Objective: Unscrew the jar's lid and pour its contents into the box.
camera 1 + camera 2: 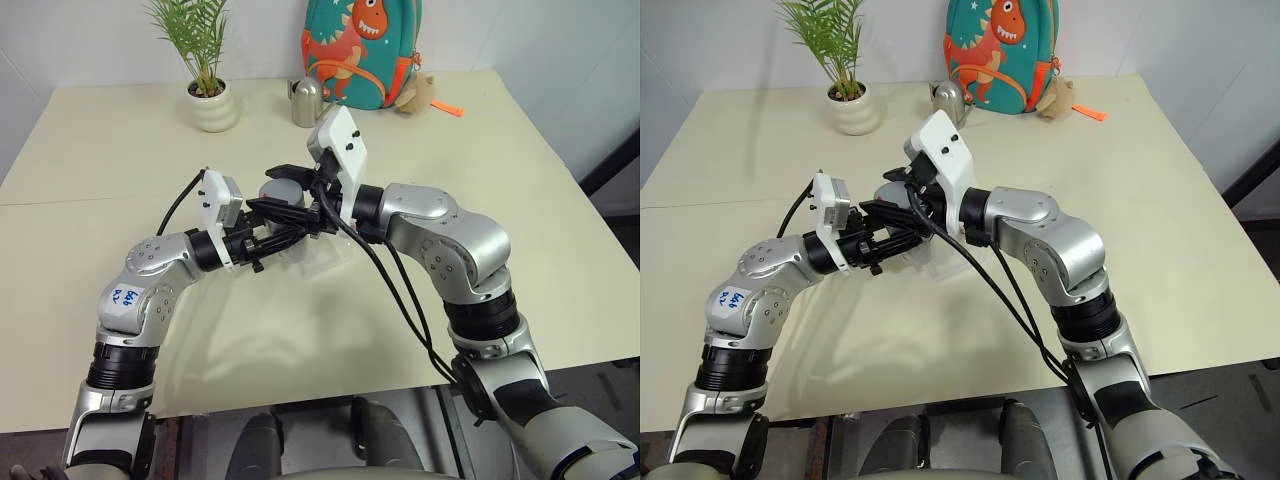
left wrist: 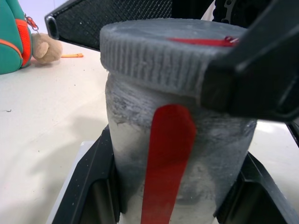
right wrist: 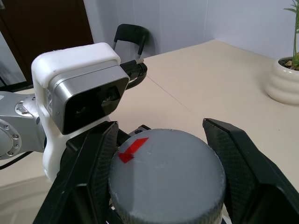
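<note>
Left gripper (image 2: 168, 205) jaws clamp the jar (image 2: 177, 154); right gripper (image 3: 161, 179) jaws close on its lid (image 3: 168, 182), unscrewing and pouring remaining.

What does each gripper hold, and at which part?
The left gripper holds the jar by its body; the right gripper is still closing on the lid at its rim.

A potted plant (image 1: 205, 70) in a ribbed white pot stands near the far left of the cream surface (image 1: 520, 230). At the far edge a teal dinosaur backpack (image 1: 362, 50) leans upright, a silver watering can (image 1: 306, 102) just left of it, a small plush toy (image 1: 418, 94) and an orange bit (image 1: 449, 108) on its right.
</note>
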### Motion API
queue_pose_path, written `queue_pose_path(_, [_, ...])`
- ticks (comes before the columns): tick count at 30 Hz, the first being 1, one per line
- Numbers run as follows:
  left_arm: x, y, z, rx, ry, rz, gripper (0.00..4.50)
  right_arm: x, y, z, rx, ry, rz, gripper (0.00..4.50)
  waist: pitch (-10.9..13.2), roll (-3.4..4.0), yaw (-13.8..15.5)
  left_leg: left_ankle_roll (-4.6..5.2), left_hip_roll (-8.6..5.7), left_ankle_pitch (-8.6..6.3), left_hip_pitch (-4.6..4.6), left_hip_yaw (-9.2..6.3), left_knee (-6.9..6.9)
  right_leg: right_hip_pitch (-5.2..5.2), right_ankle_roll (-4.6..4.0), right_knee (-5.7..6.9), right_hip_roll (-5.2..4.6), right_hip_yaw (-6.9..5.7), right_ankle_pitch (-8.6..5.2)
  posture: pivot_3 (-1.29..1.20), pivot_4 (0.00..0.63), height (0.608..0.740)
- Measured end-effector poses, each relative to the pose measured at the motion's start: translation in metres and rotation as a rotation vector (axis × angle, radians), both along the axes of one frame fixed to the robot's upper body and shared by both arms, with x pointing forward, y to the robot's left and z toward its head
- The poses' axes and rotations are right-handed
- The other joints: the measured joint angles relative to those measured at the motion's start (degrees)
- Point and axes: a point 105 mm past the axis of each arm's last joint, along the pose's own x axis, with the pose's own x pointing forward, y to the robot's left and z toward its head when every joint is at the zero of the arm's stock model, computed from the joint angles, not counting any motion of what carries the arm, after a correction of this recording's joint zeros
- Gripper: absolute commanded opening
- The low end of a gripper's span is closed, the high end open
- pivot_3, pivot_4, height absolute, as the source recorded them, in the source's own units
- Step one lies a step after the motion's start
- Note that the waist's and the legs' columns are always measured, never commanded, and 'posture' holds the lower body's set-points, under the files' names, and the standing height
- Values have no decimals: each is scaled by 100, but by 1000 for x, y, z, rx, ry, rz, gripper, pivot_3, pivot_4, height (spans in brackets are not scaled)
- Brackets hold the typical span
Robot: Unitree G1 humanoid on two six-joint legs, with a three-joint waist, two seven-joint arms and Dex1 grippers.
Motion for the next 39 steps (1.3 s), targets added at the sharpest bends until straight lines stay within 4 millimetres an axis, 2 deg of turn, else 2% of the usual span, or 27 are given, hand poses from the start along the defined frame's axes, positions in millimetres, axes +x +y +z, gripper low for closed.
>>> queue_pose_path(3, [-5,-5,1,10,-13,-67,1933,-7,-8,0,-18,-23,84,2568,1,1,2,0,0,0,-4,1,0,0,0,-5,0,0,0,0,150,740])
queue_pose_path(8, [-22,-17,14,55,-70,-286,1933,-25,-23,13,-129,-115,355,2568,3,3,3,1,0,-1,-3,1,3,2,3,-7,2,0,1,0,150,740])
queue_pose_path(16, [-32,-23,22,101,-81,-424,1933,-28,-26,26,-247,-124,601,2568,5,7,-7,2,10,-1,-2,-1,0,-4,1,3,14,1,-8,0,150,740])
queue_pose_path(19, [-31,-24,21,97,-73,-422,1933,-26,-27,24,-243,-117,614,2568,6,7,1,1,10,-1,-9,0,3,-6,2,1,13,1,-8,0,150,740])
queue_pose_path(22, [-31,-22,20,90,-72,-413,1933,-24,-27,25,-235,-122,596,3568,6,7,9,1,10,-1,-10,1,3,-8,2,1,14,1,-9,0,150,740])
queue_pose_path(25, [-30,-15,21,72,-74,-387,1933,-15,-38,26,-200,-117,516,4475,6,7,14,1,10,-1,-10,1,4,-7,2,0,13,0,-9,0,150,740])
queue_pose_path(30, [-25,-3,23,56,-83,-313,1933,-3,-51,33,-165,-145,423,4475,6,8,-1,1,10,-1,-8,3,3,-10,2,4,14,0,-9,0,150,740])
queue_pose_path(34, [-22,-1,23,61,-100,-279,1933,0,-56,33,-142,-156,361,4475,6,8,5,1,10,-1,-9,3,2,-11,2,3,13,0,-9,0,150,740])
queue_pose_path(37, [-19,-1,23,63,-106,-258,1933,-5,-52,27,-147,-151,335,4475,6,8,4,1,10,-1,-11,4,2,-12,2,2,13,1,-9,0,150,740])
queue_pose_path(39, [-17,-3,21,61,-103,-247,1933,-15,-41,24,-151,-158,354,4475,6,8,-4,1,10,-1,-10,4,2,-14,2,5,14,1,-9,0,150,740])
